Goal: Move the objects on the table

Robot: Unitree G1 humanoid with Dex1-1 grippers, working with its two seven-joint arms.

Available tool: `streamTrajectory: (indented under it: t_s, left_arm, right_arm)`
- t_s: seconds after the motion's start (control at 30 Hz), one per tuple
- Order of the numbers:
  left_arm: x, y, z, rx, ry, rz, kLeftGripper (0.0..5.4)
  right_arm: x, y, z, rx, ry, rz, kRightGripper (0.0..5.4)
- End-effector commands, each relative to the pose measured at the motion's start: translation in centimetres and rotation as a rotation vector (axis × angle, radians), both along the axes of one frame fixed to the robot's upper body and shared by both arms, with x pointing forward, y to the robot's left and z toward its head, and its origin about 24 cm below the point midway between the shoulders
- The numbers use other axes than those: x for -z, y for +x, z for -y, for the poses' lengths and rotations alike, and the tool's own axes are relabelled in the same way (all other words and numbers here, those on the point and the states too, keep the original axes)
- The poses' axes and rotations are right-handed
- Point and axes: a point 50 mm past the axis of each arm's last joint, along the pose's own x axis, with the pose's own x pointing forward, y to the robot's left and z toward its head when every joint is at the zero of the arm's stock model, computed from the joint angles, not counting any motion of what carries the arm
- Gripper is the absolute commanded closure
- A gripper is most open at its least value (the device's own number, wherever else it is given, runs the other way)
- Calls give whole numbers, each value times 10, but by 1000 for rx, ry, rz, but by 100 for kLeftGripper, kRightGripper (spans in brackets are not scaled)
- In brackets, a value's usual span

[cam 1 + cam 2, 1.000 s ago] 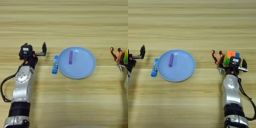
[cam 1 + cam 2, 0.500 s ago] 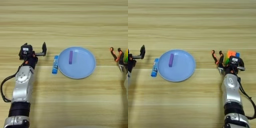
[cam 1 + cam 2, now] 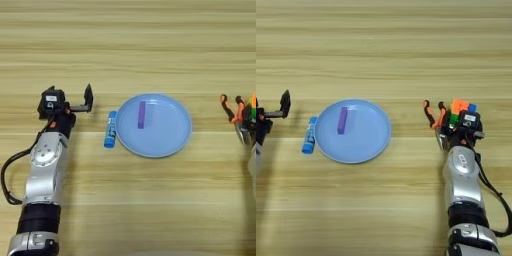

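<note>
On the table (image 3: 130, 50), the thin purple bar (image 3: 141, 114) lies on the round light-blue plate (image 3: 170, 145), and the blue tube (image 3: 110, 129) lies just beside the plate's left rim. The left gripper (image 3: 86, 99) rests left of the tube with its fingers spread and holds nothing. The right gripper (image 3: 448, 117) is at the puzzle cube (image 3: 460, 109), right of the plate, and pinches the cube.

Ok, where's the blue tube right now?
The blue tube lies on the table against the plate's left rim, between it and the left gripper.
</note>
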Motion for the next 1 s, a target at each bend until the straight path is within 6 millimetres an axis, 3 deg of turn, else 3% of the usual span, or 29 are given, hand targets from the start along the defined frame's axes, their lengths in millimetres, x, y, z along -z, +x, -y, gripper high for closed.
streamTrajectory:
  t_s: [0.03, 0.57, 1.0]
  left_arm:
    - [-4, 2, 0, 0, 16, 13, 0]
    - [-4, 1, 1, 2, 16, 12, 0]
    - [-4, 0, 1, 1, 15, 12, 0]
  right_arm:
    - [-6, 3, 2, -1, 3, 27, 203]
    - [-20, 1, -6, -46, -34, 118, 203]
    - [-42, -7, -41, -214, -89, 203, 203]
